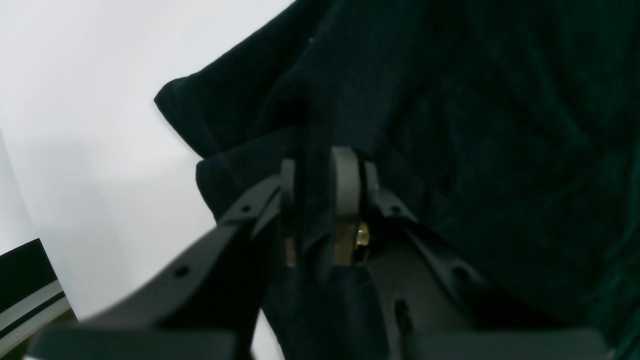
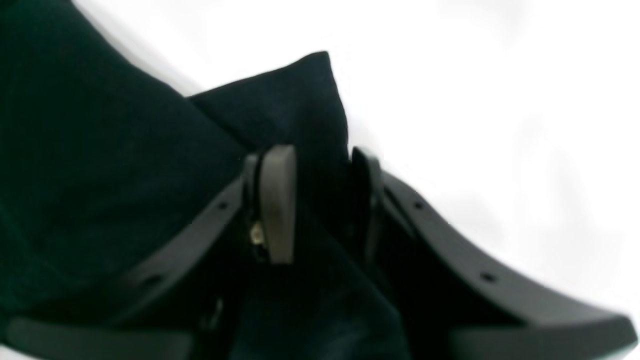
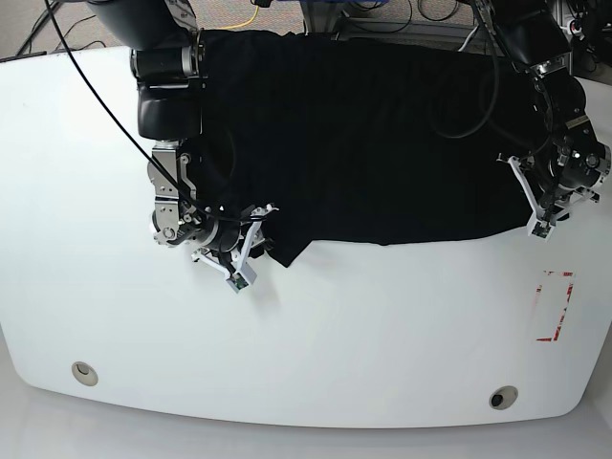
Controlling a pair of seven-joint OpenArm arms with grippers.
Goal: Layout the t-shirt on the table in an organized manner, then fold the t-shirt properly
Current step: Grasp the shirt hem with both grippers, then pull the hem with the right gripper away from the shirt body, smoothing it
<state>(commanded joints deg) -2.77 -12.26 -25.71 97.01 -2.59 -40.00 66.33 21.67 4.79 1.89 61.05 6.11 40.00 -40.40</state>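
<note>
The black t-shirt (image 3: pixel 363 134) lies spread across the far half of the white table (image 3: pixel 335 335), its near hem running left to right. On the base view's right, my left gripper (image 3: pixel 529 199) holds the hem's end. The left wrist view shows this gripper (image 1: pixel 316 175) shut on a fold of the t-shirt (image 1: pixel 450 125) above the table (image 1: pixel 75 100). On the base view's left, my right gripper (image 3: pixel 253 239) is open at the other lower corner. There the gripper's fingers stand apart over the t-shirt (image 2: pixel 100 150), a pointed corner poking past the fingers.
A red dashed rectangle (image 3: pixel 556 306) marks the table near its right edge. Two round grey grommets (image 3: pixel 84 372) (image 3: pixel 501 397) sit near the front edge. Cables hang behind the far edge. A dark block with grey stripes (image 1: pixel 30 290) shows at the left wrist view's lower left.
</note>
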